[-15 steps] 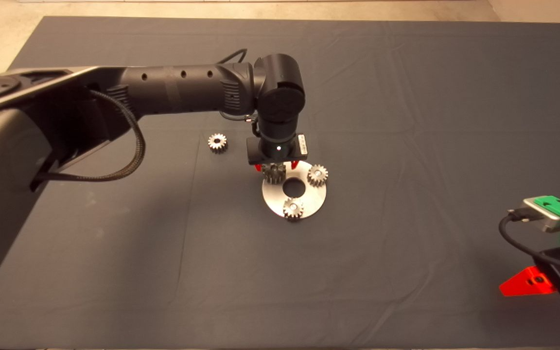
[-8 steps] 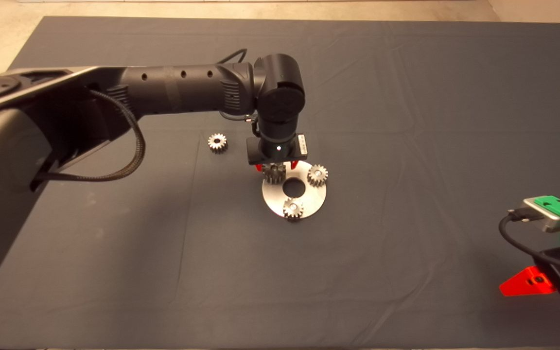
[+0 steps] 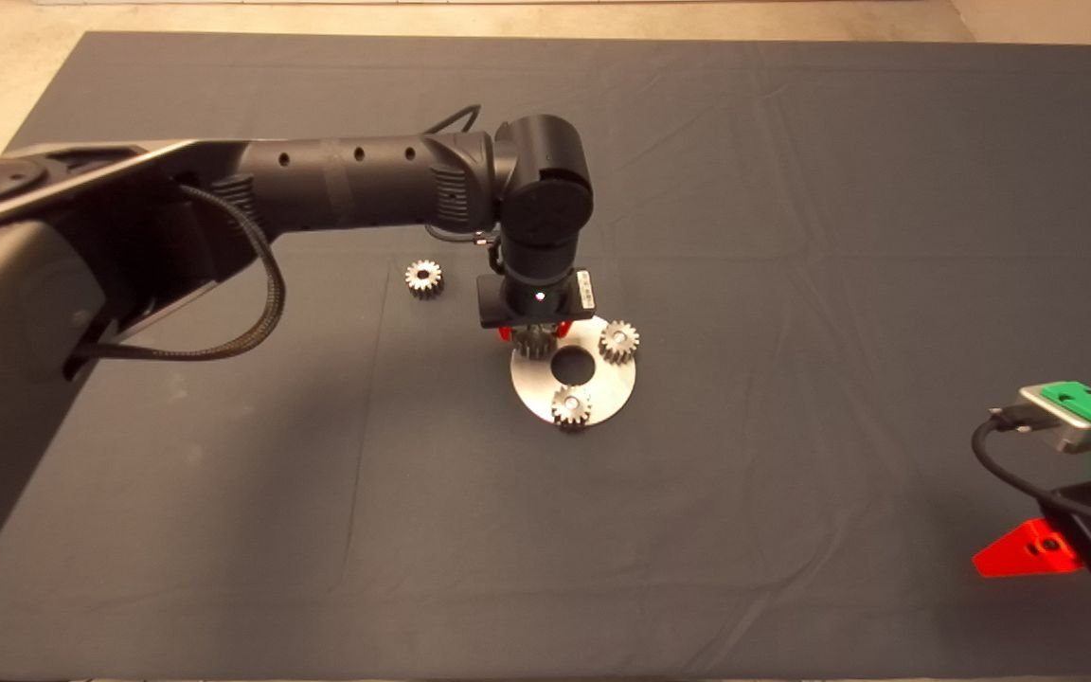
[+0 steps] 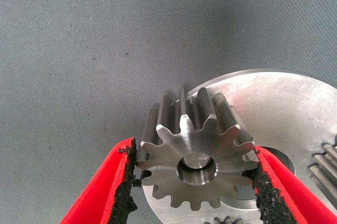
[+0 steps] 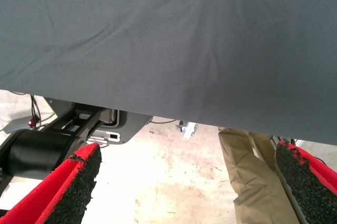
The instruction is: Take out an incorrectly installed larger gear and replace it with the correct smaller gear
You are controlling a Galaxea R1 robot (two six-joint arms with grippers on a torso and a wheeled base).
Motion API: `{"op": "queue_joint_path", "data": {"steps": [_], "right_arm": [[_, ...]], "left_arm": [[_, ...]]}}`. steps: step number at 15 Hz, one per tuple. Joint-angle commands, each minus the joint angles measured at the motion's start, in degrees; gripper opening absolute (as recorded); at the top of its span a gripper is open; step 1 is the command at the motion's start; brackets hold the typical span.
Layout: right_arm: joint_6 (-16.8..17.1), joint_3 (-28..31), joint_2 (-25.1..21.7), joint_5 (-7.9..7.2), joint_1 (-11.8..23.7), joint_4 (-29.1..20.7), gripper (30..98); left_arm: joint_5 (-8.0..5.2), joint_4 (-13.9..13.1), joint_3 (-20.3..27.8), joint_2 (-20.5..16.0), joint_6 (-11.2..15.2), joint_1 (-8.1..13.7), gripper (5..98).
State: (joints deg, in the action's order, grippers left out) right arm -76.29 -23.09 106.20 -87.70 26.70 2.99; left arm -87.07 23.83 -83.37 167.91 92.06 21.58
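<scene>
1. here, left tool (image 4: pixel 192 168) pinches the larger gear (image 4: pixel 196 162) at the round plate's (image 3: pixel 602 393) rim.
2. smaller gear (image 3: pixel 423 278) lies apart on the mat.
3. right tool (image 3: pixel 1028 549) parked, fingers spread, empty.

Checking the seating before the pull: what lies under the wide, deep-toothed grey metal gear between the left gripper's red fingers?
The wide deep-toothed grey gear sits on the round silver metal plate, a pin end showing in its bore. The plate directly underneath is hidden.

Silvery-grey larger gear (image 4: pixel 195 163) on a shiny silver round plate (image 4: pixel 284 108); red fingers (image 4: pixel 108 187) with black pads; dark grey mat (image 3: pixel 792 237).
</scene>
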Motion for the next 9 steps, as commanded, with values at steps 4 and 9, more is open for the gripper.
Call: {"op": "queue_joint_path", "data": {"steps": [4,9], "right_arm": [[-0.18,0.52,0.19,-7.3,1.13,0.18,87.7],[-0.18,0.52,0.28,-7.3,1.1,0.18,87.7]], "left_arm": [[-0.83,0.6,0.24,0.18,-0.31,1.01,47.6],[-0.89,0.6,0.15,0.18,-0.31,1.01,46.1]]}}
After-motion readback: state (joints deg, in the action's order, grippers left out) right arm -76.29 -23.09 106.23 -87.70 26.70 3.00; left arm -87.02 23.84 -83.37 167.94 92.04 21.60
